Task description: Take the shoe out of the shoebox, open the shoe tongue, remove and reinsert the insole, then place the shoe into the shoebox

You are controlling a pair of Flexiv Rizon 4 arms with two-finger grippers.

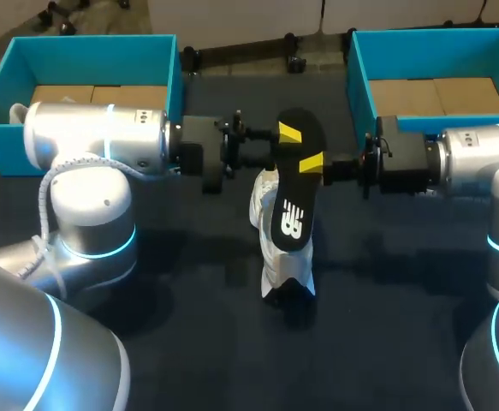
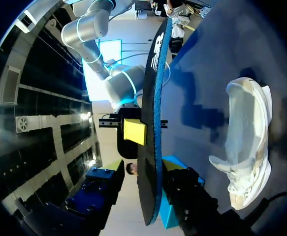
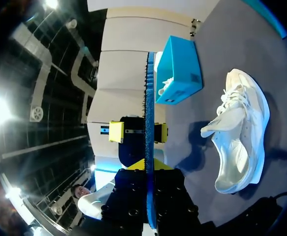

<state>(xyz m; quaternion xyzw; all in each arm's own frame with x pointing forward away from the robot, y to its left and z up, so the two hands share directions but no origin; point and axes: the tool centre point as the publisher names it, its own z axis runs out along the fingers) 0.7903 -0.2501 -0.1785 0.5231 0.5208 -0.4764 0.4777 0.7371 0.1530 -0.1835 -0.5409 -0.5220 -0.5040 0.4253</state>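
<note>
Table (image 1: 189, 360), two shoeboxes (image 1: 95, 58), two shoes (image 1: 270, 257), one insole (image 1: 296, 197)

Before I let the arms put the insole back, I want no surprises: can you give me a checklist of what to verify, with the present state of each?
1. Insole out of the shoe: ok, it is held in the air above the shoe.
2. Left gripper shut on the insole: not yet, it is still closing, a yellow tip to each side in the right wrist view.
3. Right gripper shut on the insole: ok.
4. Tongue pulled open: ok.
5. Insole lined up with the shoe's opening: cannot tell.
6. Shoebox by the right arm free to take the shoe: ok, its bare floor shows.
</note>
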